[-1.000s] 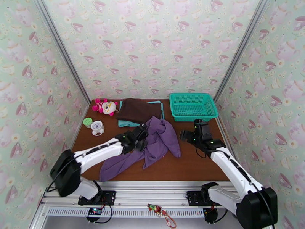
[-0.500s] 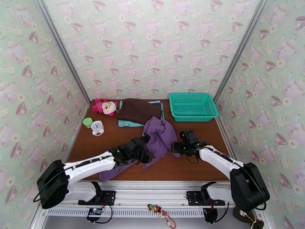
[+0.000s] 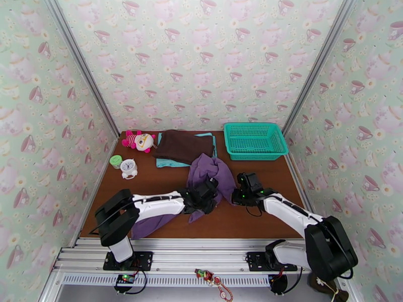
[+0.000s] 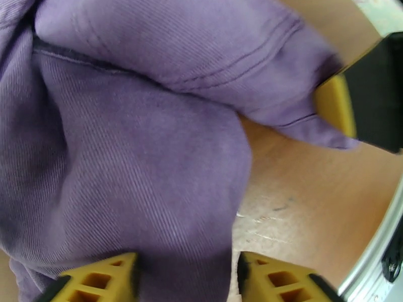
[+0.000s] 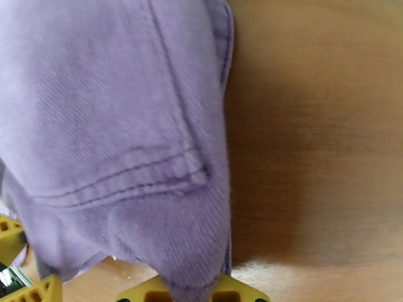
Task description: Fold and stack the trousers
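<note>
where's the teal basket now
In the top view, the teal basket sits at the far right of the table, right of the dark brown garment, beyond the trousers.

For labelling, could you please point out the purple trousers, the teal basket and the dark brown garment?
purple trousers point(image 3: 211, 169): top external view, bunched far part.
teal basket point(image 3: 257, 156): top external view, near wall.
dark brown garment point(image 3: 182, 146): top external view, its middle.

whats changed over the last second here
The left gripper slid right across the trousers and closed on a fold. The right gripper came in leftward and shut on the trousers' right edge. The cloth bunched narrower. The teal basket, brown garment and plush toy stayed put.
</note>
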Available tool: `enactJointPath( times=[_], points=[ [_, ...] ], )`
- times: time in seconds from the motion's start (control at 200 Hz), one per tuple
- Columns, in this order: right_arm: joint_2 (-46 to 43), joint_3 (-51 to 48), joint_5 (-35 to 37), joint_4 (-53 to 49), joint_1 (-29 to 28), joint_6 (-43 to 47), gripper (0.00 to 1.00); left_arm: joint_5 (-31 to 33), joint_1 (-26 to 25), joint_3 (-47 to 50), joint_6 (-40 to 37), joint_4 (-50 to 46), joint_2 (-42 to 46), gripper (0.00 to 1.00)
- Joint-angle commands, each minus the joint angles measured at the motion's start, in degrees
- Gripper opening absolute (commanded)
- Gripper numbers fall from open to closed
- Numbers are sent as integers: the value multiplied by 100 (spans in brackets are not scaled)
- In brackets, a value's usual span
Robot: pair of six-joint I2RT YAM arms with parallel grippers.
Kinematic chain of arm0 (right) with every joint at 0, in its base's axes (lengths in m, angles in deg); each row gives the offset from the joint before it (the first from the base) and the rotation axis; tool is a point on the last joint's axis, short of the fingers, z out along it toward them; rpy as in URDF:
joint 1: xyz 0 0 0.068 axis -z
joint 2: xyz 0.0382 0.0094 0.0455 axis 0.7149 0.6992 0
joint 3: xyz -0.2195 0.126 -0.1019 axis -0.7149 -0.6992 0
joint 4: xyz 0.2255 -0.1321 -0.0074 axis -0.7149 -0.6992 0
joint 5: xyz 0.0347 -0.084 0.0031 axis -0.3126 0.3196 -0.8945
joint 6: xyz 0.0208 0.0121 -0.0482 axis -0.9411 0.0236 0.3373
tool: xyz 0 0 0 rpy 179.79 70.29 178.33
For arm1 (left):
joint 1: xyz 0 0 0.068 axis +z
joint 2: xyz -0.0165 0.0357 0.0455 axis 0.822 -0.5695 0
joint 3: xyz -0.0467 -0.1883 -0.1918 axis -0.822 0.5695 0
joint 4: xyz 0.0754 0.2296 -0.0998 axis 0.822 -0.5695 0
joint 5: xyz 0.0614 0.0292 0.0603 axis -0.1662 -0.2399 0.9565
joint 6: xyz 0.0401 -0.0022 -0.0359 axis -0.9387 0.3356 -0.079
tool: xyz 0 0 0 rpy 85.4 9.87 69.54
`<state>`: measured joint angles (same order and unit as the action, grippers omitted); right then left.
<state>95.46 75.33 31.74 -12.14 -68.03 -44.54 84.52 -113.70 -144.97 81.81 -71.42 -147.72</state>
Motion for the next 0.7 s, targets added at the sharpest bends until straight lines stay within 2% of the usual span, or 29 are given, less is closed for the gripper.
enactJointPath(
  times=[0.0,0.065,0.22,0.391,0.541,0.696],
  points=[
    [-292,467,80,-320,-17,261,0,580,-46,-73,162,-362,-20,12],
    [-436,751,179,-594,-12,383,0,782,-45,63,241,-374,176,0],
    [-880,1578,622,-1380,12,723,0,1387,-47,647,349,-475,1243,0],
    [-1202,2567,1294,-2188,280,998,0,1930,-2,978,371,-1030,2649,0],
    [-1367,3393,1781,-2731,523,1158,0,1998,32,1107,292,-1419,3659,0],
    [-1378,4062,2317,-3052,645,1340,0,1857,107,1408,230,-1267,4252,0]
  ],
)
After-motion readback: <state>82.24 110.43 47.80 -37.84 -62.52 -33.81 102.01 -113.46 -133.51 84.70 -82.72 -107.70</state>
